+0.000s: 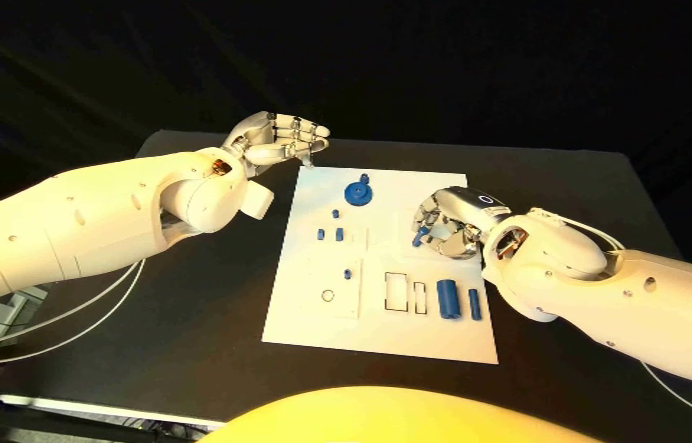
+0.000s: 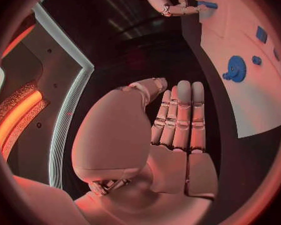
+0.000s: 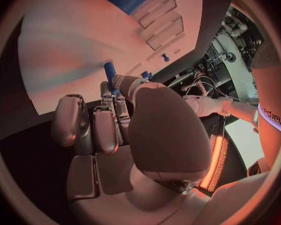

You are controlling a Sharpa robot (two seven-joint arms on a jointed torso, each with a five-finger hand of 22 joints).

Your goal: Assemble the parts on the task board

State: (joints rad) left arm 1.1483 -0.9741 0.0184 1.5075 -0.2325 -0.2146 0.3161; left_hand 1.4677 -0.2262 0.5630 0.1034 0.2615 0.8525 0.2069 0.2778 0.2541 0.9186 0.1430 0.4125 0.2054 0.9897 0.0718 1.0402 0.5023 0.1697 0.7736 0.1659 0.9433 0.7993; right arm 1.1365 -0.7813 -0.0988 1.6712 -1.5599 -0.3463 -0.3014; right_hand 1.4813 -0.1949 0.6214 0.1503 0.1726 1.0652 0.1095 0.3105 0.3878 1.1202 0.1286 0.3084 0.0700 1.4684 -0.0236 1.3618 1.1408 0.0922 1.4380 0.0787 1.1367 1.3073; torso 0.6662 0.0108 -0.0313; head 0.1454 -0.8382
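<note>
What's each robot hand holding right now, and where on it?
Right hand pinches a small blue part by one end, over the task board; the other end sticks out. Left hand holds nothing, fingers together beside the board.

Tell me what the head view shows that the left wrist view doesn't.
Head view alone: the whole task board with its rectangular slots, and two blue bars lying near its right edge. Left wrist view alone: the left hand's empty palm, fingers straight and together. Both: the blue gear on the board, and the right hand pinching a small blue part.
</note>
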